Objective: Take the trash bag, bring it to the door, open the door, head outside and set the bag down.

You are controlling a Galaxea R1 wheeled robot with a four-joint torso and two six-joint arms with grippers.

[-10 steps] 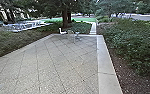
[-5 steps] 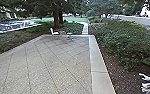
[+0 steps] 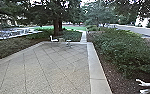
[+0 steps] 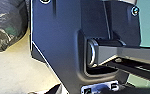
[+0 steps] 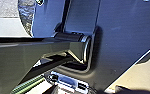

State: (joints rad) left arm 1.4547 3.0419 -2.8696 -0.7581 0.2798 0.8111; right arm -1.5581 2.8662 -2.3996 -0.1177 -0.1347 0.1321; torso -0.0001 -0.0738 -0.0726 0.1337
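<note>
The paving [image 3: 48, 70] runs open to a white chair [image 3: 54, 40].

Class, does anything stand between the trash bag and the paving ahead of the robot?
Nothing visible stands between the bag and the near paving; a white chair is farther off, by the paving's far edge.

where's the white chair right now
In the head view, the white chair is left of centre at the patio's far edge, in front of the tree trunks.

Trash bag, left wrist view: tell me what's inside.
The trash bag shows dark, creased plastic with a greenish patch; its contents are covered and cannot be identified.
</note>
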